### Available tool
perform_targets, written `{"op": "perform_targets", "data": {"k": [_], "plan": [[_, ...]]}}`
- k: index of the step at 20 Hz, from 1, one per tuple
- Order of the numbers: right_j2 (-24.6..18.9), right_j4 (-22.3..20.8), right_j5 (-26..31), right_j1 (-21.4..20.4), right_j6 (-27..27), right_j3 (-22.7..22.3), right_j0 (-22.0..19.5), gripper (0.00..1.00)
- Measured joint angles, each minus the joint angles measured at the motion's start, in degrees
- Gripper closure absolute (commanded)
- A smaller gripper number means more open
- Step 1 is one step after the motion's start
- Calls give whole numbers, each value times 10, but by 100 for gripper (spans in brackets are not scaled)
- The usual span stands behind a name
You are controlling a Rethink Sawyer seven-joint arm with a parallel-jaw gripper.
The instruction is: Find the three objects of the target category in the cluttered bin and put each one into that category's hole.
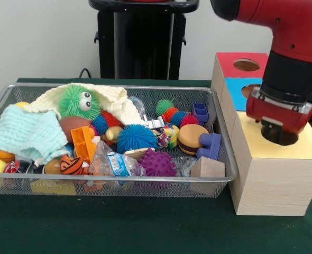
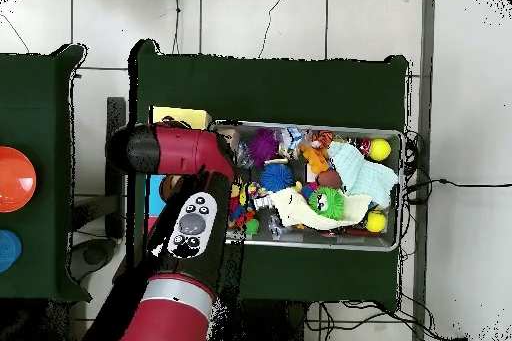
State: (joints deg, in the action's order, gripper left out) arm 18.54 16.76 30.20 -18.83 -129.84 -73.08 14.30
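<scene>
One confetti-speckled whitish lump (image 1: pixel 168 135) is sitting mid-bin (image 1: pixel 113 87); the end effector (image 1: pixel 279 132) is hovering over the yellow box's hole (image 1: pixel 291 141), covering it, its opening impossible to judge.

A robot lab: pedestal-mounted red arm (image 1: pixel 288 58), green-covered table (image 1: pixel 119 227), tiled floor (image 2: pixel 300 17) with trailing cables (image 2: pixel 440 182).

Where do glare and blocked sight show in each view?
Front view: even light, with glints on the wrapper and the bin rim; the arm blocks part of the yellow box top. Overhead view: the arm hides most of the other boxes.
</scene>
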Motion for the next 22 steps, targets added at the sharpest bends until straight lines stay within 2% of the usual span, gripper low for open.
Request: {"op": "perform_targets", "data": {"k": [3,9,22], "plan": [[7,-1,61,-20,0,9,2,100],[21,-2,121,-49,0,17,9,100],[26,-3,129,-67,0,39,17,100]]}}
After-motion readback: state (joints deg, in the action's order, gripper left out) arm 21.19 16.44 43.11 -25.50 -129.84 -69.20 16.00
